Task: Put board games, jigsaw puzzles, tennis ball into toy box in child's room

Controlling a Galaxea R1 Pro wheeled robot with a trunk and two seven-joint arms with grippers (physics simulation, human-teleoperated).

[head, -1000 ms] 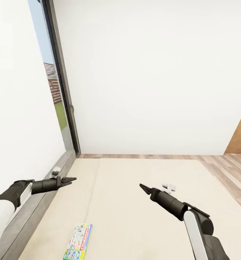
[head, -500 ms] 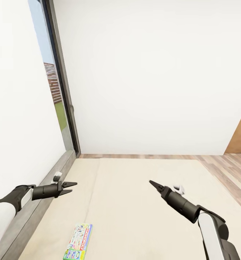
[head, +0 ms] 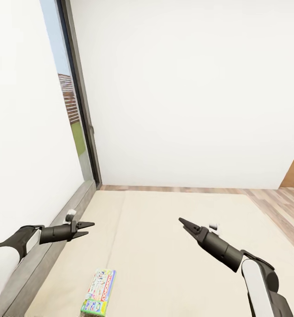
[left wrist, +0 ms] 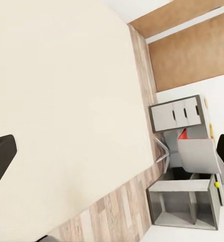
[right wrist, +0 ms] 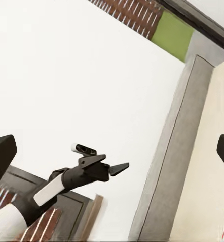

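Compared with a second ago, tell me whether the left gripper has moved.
No, not really: the left gripper has stayed about as near the Monopoly box on the bed, though the camera shifted a little.

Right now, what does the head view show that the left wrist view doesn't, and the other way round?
Head view alone: the Monopoly box lying on the mattress near the grey headboard, the tall window, and the left gripper and right gripper, both empty. Left wrist view alone: grey cabinet fronts, a grey chair and a small yellow-green ball. Shared: the beige bed and wood-plank floor.
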